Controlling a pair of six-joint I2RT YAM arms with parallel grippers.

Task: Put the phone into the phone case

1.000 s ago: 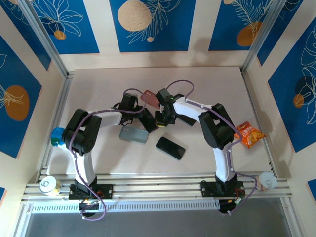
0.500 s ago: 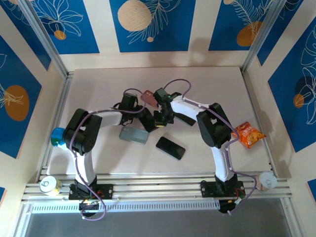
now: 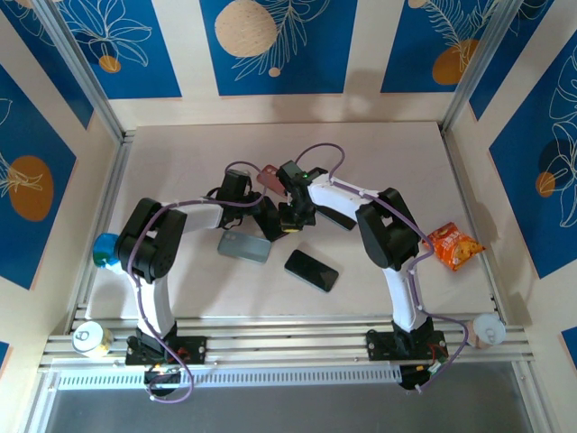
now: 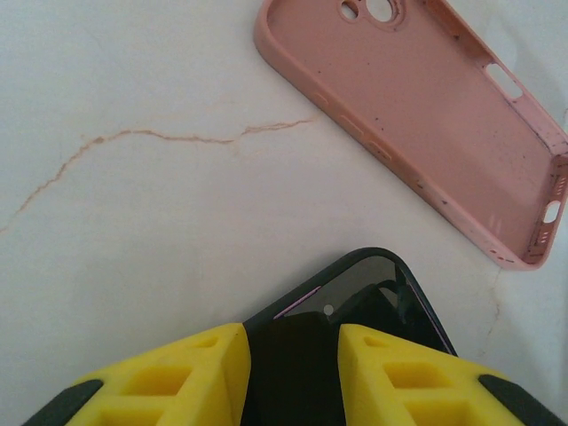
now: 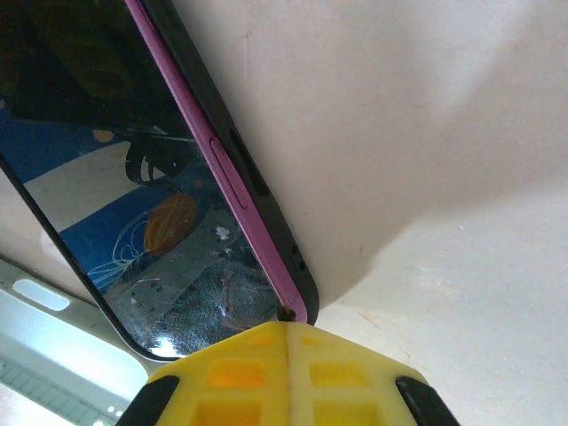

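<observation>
Lying between the left jaws' grip, the phone (image 4: 368,288) touches the clenched right jaws.

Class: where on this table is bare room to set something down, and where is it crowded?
Free: the far table beyond the pink phone case; the near strip between the black phone and the rail. Crowded: around the grey case.

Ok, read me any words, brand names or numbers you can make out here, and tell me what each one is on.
No text here is legible.
orange snack bag: printed, but too small and blurred to read.
can: markings too small to read.
pink phone case: plain inside, no lettering.
phone: dark screen with reflections, no text.
</observation>
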